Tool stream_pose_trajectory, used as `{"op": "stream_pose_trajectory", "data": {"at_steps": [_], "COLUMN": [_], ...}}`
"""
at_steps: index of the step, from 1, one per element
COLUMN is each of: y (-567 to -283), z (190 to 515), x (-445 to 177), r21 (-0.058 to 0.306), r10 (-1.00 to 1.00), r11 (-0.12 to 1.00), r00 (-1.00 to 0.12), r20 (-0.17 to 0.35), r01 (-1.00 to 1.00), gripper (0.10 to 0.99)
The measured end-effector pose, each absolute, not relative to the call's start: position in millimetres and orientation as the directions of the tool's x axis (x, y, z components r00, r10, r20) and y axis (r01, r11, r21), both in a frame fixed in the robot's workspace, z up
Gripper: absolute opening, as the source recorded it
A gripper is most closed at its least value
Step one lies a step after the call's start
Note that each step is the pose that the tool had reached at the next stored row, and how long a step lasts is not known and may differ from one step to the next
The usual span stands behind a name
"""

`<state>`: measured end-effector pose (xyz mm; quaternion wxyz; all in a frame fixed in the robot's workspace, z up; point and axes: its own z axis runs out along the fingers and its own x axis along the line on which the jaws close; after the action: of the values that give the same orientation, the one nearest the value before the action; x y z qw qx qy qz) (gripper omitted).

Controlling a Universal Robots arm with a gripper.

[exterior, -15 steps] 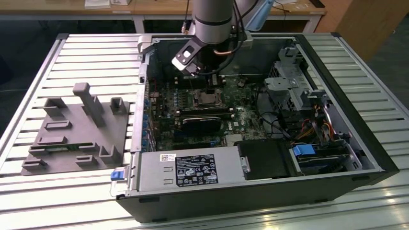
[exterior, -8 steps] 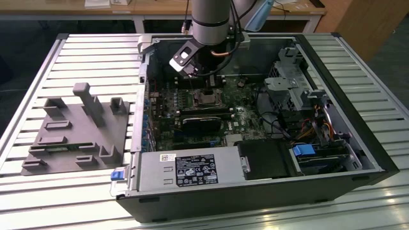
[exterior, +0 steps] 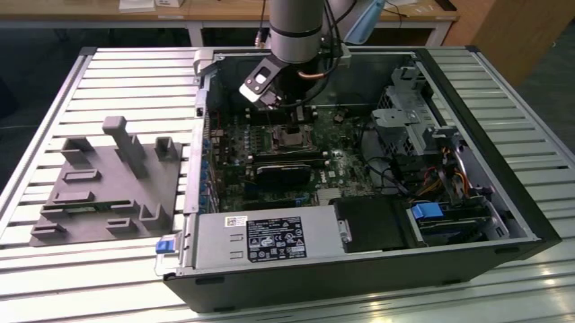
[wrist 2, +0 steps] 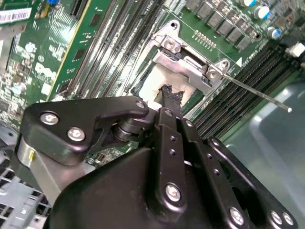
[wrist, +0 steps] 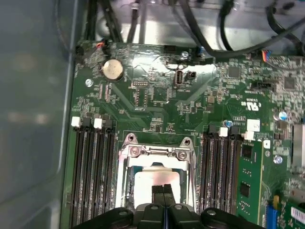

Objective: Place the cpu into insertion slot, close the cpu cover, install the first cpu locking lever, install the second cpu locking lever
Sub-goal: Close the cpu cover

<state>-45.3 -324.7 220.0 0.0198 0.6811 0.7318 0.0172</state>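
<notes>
single-arm cpu installation, cover stage. the gripper (wrist: 163, 190) has its jaws pressed together with nothing between them. its tip sits on or just above the cpu (wrist: 148, 177); contact cannot be told. the cpu lies flat inside the insertion slot (exterior: 289, 138), midway across the circuit board (wrist: 157, 102), between two banks of memory slots (wrist: 93, 176). the cpu cover (wrist 2: 188, 62) appears to lie down around the chip, its window framing the pale metal top, though full seating cannot be confirmed. one locking lever (wrist 2: 257, 93) stands free, angling out past the slot's corner over the memory slots in the second wrist view. judged step: placement is done, the cover is under pressing, and the levers are not yet latched. the next move calls for the closed tip to meet the slender rod squarely, since the rod may slip off sideways.
</notes>
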Motion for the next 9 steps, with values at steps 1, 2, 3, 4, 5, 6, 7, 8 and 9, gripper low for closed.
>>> {"op": "stream_pose_trajectory", "data": {"at_steps": [1,2,3,4,5,6,7,8,9], "y": [-324.7,-324.7,-324.7,-324.7,-324.7,-324.7,-324.7,-324.7,-324.7], "z": [220.0,219.9,220.0,219.9,219.9,219.9,219.9,219.9,219.8], "x": [-45.3,-45.3,-45.3,-45.3,-45.3,-45.3,-45.3,-45.3,-45.3], "r21": [0.052,0.052,0.052,0.052,0.051,0.051,0.051,0.051,0.051], "r10": [0.996,0.994,0.992,0.990,0.987,0.984,0.981,0.976,0.972], "r11": [0.089,0.107,0.125,0.143,0.161,0.179,0.196,0.216,0.233], "r00": [-0.089,-0.107,-0.124,-0.142,-0.160,-0.178,-0.196,-0.215,-0.233], "r20": [-0.007,-0.009,-0.010,-0.011,-0.012,-0.013,-0.014,-0.015,-0.015], "r01": [0.995,0.993,0.991,0.988,0.986,0.983,0.979,0.975,0.971], "gripper": [0.102,0.102,0.102,0.102,0.102,0.102,0.102,0.102,0.102]}}
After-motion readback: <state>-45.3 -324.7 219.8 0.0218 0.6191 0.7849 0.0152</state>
